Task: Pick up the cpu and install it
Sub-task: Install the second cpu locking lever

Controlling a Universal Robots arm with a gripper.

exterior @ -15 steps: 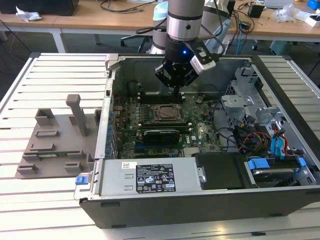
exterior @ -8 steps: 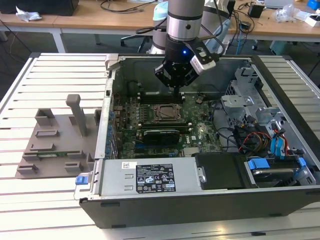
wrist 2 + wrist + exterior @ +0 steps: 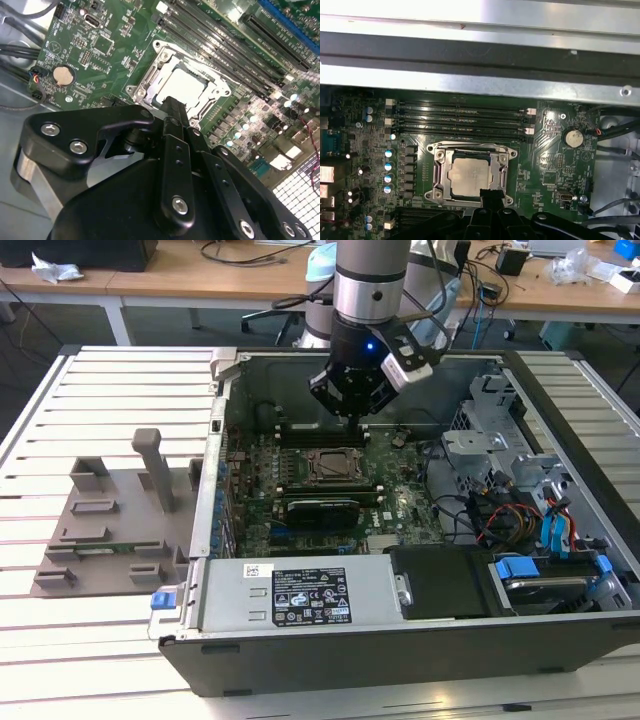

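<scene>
Already the cpu [image 3: 468,175] lies flat inside the socket [image 3: 471,172] on the motherboard [image 3: 330,490], its silvery lid framed by the socket's metal bracket; in the second wrist view the cpu [image 3: 182,86] sits square in that frame [image 3: 150,82]. Above it hangs the end effector [image 3: 352,410], raised clear of the board and holding nothing. Its dark fingers [image 3: 175,120] come together in a narrow tip with no gap to be seen, so it looks clenched and empty. In the first wrist view the fingertip [image 3: 491,197] shows just at the near edge of the socket.

Four long memory slots [image 3: 462,120] run beside the socket, on its far side in the exterior view. A round coin battery [image 3: 572,137] sits on the board to one side. The board lies in an open computer case [image 3: 400,640] on a slatted surface [image 3: 110,390]. A white label [image 3: 310,598] with dark print lies on the grey power supply at the case's near side; its writing is too small to read. To the exterior view's left of the case a grey fixture plate [image 3: 100,530] rests on the surface, well apart from the end effector. Blue cables [image 3: 555,535] bunch at the case's right.
</scene>
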